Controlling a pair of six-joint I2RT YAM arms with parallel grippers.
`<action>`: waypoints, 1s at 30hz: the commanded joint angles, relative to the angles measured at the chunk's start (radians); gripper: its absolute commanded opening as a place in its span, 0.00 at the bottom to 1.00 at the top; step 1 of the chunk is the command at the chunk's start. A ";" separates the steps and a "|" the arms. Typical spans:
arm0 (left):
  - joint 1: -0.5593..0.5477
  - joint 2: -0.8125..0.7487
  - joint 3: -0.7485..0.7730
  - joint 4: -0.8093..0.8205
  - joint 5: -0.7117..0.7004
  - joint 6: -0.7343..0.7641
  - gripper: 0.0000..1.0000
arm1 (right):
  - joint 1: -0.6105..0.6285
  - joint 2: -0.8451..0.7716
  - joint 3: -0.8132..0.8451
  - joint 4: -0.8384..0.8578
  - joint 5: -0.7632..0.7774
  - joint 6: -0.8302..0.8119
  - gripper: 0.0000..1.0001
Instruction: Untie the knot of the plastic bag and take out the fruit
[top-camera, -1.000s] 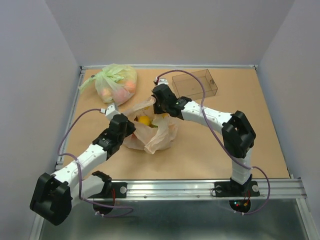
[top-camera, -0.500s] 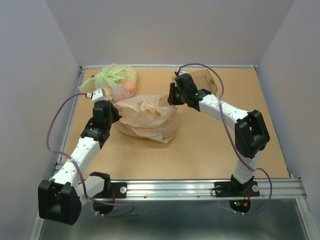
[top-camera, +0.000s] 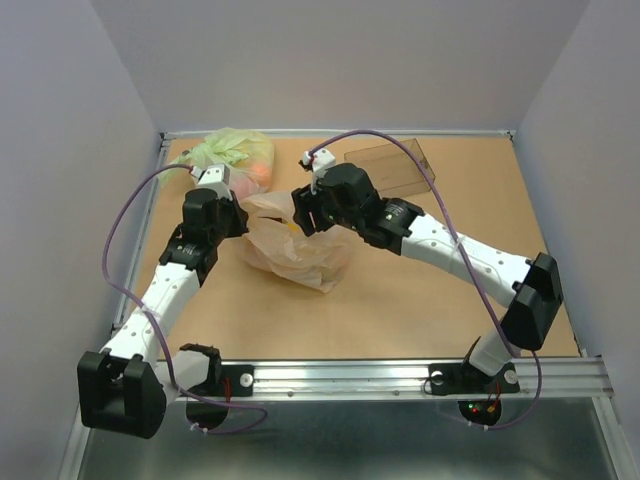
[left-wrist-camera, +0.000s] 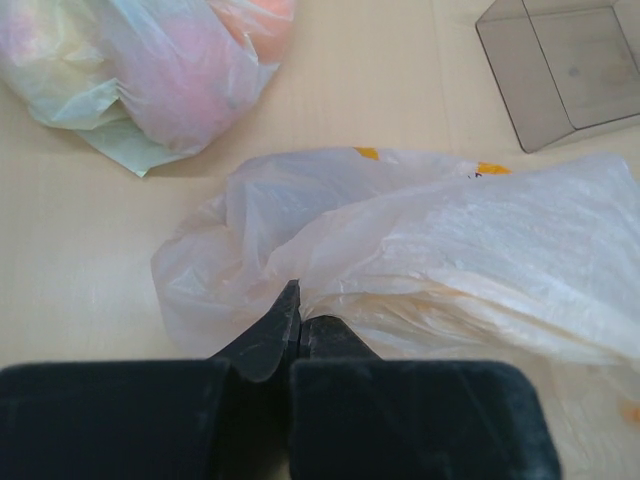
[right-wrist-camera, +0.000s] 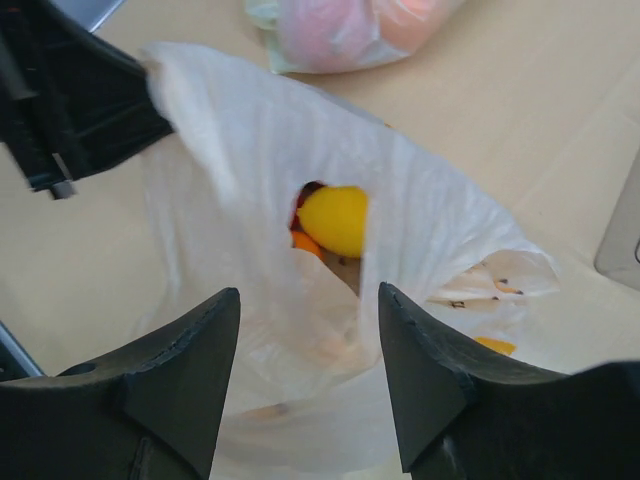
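Note:
The pale peach plastic bag (top-camera: 300, 258) lies mid-table with its mouth gaping; no tied knot shows. My left gripper (top-camera: 238, 216) is shut on the bag's left edge, its fingertips (left-wrist-camera: 296, 322) pinching the thin film (left-wrist-camera: 450, 250). My right gripper (top-camera: 303, 216) hangs open just above the bag's mouth, with nothing between its fingers (right-wrist-camera: 225, 310). Between those fingers the right wrist view looks down into the bag (right-wrist-camera: 250, 150), where fruit shows: a yellow lemon (right-wrist-camera: 335, 218) with an orange piece (right-wrist-camera: 305, 243) beneath it. The left gripper (right-wrist-camera: 70, 100) holds the bag's rim at upper left.
A light-green bag (top-camera: 235, 160) with pinkish fruit sits at the back left, close behind the peach bag. A clear box (top-camera: 395, 165) stands at the back centre-right, just beyond the right arm. Grey walls enclose the table on three sides.
My right gripper swung from beside the clear box back over the bag and opened. My left gripper closed on the bag's left edge and has kept hold, pulling the mouth open.

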 joint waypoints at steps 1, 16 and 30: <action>0.001 -0.009 -0.031 0.037 0.058 0.045 0.00 | 0.046 -0.009 0.043 0.002 0.013 -0.050 0.62; 0.001 0.000 -0.138 0.155 0.149 -0.005 0.03 | 0.166 -0.104 -0.409 -0.002 -0.060 0.085 0.64; -0.002 -0.086 -0.182 0.100 0.164 -0.022 0.06 | 0.166 0.063 0.046 -0.088 0.015 0.024 0.66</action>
